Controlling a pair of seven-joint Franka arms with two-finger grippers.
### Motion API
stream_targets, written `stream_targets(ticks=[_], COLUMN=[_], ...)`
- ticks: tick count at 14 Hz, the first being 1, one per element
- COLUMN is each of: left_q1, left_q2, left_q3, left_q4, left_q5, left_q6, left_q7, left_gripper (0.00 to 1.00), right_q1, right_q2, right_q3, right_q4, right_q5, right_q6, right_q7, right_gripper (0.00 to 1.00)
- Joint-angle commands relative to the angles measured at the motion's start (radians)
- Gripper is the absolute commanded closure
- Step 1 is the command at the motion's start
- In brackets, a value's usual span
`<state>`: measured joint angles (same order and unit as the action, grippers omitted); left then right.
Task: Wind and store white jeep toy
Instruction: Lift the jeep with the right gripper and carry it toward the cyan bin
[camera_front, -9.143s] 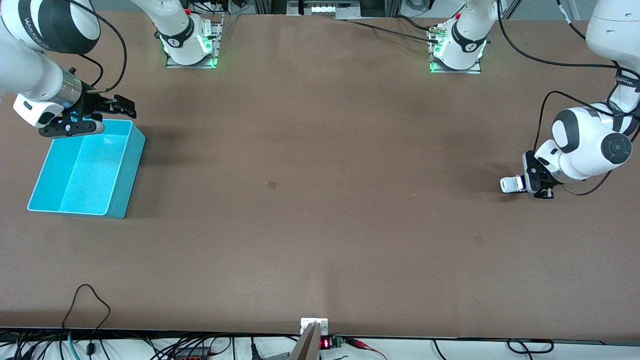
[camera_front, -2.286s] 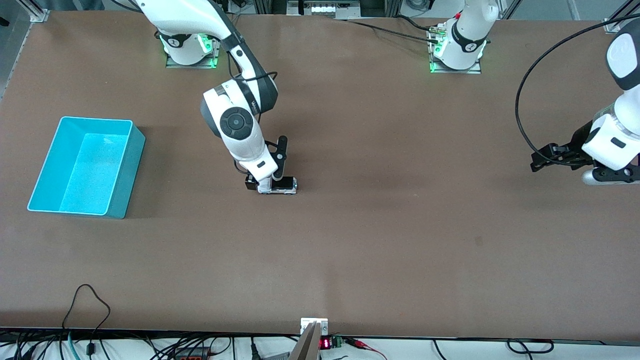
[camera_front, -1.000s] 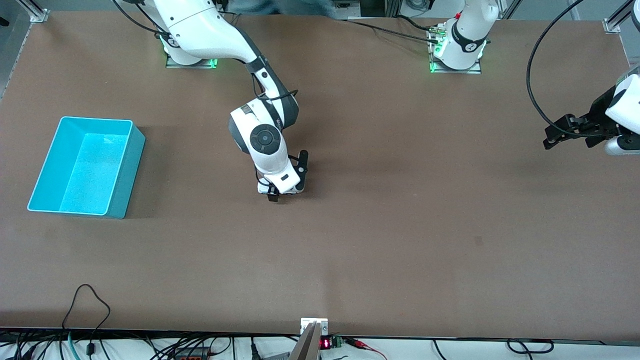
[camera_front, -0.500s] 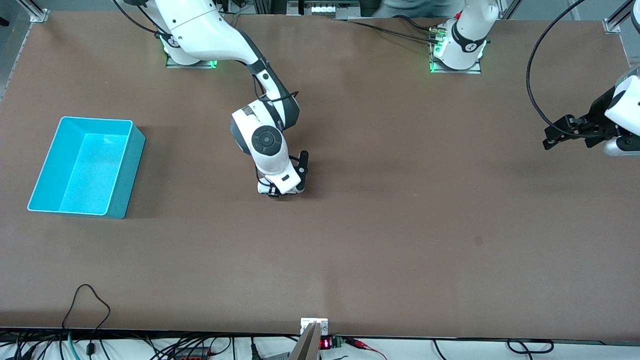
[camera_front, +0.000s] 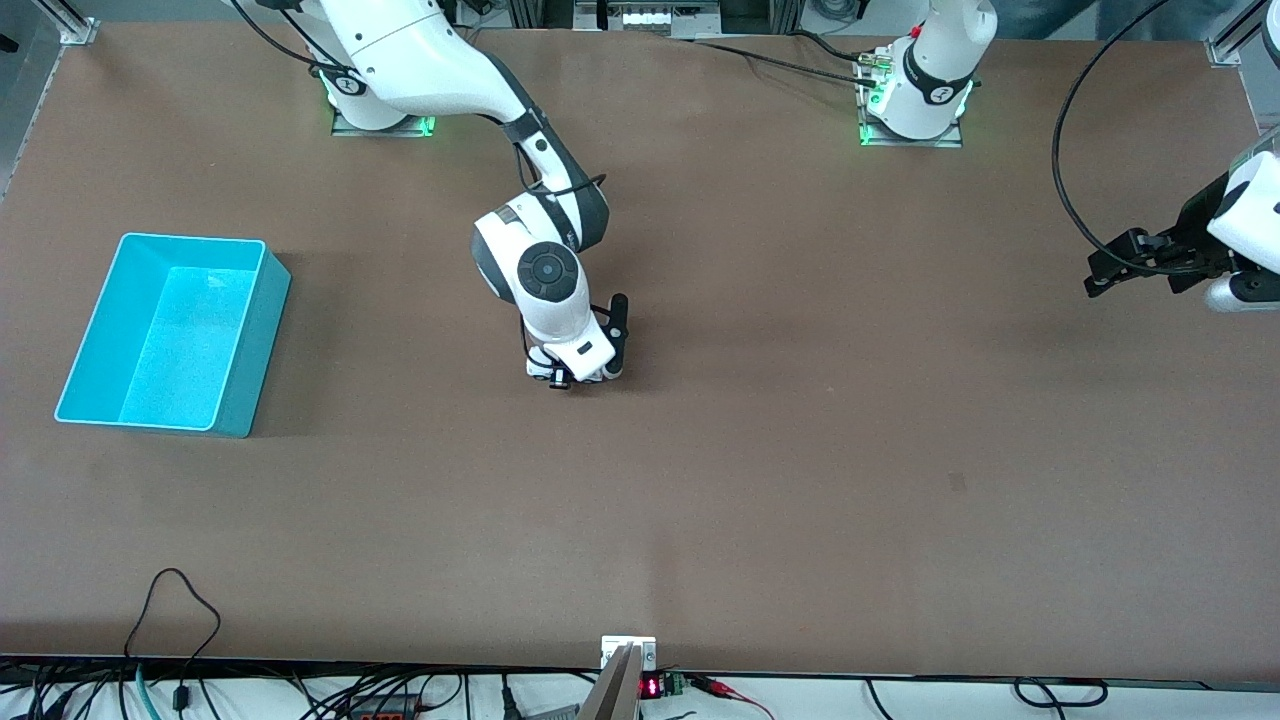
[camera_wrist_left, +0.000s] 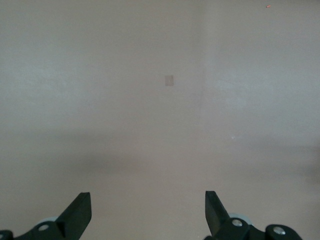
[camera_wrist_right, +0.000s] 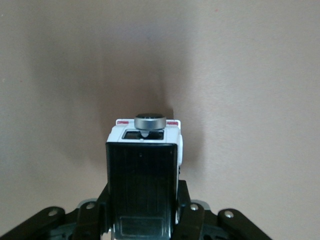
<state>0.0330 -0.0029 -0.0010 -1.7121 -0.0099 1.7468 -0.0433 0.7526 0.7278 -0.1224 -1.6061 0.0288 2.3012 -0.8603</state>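
Note:
The white jeep toy (camera_wrist_right: 143, 165), with a black roof panel and a grey spare wheel at its end, sits between the fingers of my right gripper (camera_wrist_right: 143, 202), which is shut on its sides. In the front view the right gripper (camera_front: 578, 372) is low over the middle of the table and its hand hides nearly all of the toy. I cannot tell whether the toy's wheels touch the table. My left gripper (camera_front: 1105, 275) hangs open and empty over the left arm's end of the table, and its dark fingertips (camera_wrist_left: 80, 212) stand wide apart over bare tabletop.
A cyan bin (camera_front: 255, 330) stands empty at the right arm's end of the table, well away from the toy. Cables (camera_front: 175, 600) and a small display lie along the table edge nearest the front camera. Both arm bases (camera_front: 910, 110) stand at the farthest edge.
My right gripper has shut on the jeep toy and its hand has moved down from near the bin to the middle of the table. The left arm has moved up.

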Motion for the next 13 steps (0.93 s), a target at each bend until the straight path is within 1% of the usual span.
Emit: stream_targets(ticks=[1, 3, 4, 6, 9, 13], left_q1=[0.001, 0.001, 0.001, 0.001, 0.001, 0.001], left_q2=[0.004, 0.004, 0.004, 0.004, 0.004, 0.004], left_q3=[0.009, 0.009, 0.009, 0.009, 0.010, 0.010], left_q4=[0.008, 0.008, 0.009, 0.009, 0.008, 0.009], left_q5=[-0.007, -0.009, -0.009, -0.009, -0.009, -0.009], left_q6=[-0.013, -0.013, -0.013, -0.013, -0.013, -0.013], left_q7=[0.006, 0.006, 0.006, 0.006, 0.006, 0.006], left_gripper=[0.00, 0.00, 0.00, 0.00, 0.00, 0.00], right_q1=[0.002, 0.007, -0.005, -0.039, -0.113, -0.215], right_q2=[-0.030, -0.062, -0.089, -0.148, -0.229, -0.283], right_q3=[-0.055, -0.155, -0.181, -0.232, -0.284, -0.316], right_q4=[0.020, 0.026, 0.026, 0.026, 0.025, 0.023], right_q5=[-0.015, -0.012, -0.013, -0.006, -0.003, 0.000], right_q6=[-0.026, -0.075, -0.092, -0.173, -0.296, -0.391], right_q7=[0.030, 0.034, 0.033, 0.037, 0.073, 0.176], right_gripper=[1.00, 1.00, 1.00, 1.00, 1.00, 1.00])
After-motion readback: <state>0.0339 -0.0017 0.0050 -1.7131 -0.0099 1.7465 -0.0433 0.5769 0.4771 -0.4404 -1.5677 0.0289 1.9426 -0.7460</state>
